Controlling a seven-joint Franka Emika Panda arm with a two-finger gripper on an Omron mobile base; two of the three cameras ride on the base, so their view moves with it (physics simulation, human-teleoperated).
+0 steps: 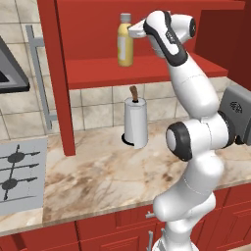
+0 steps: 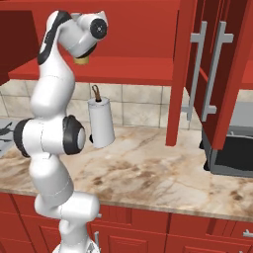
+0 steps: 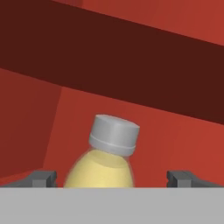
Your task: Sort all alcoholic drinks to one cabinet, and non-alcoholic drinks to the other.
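Hand view: the juice bottle [image 3: 105, 164] is seen between wide-open jaws, untouched, its bottom cut off. On the right, it is mostly hidden behind the arm [image 2: 52, 94].

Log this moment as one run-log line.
juice bottle: upright on cabinet shelf | gripper: jaws open, either side of bottle | paper towel roll: on counter
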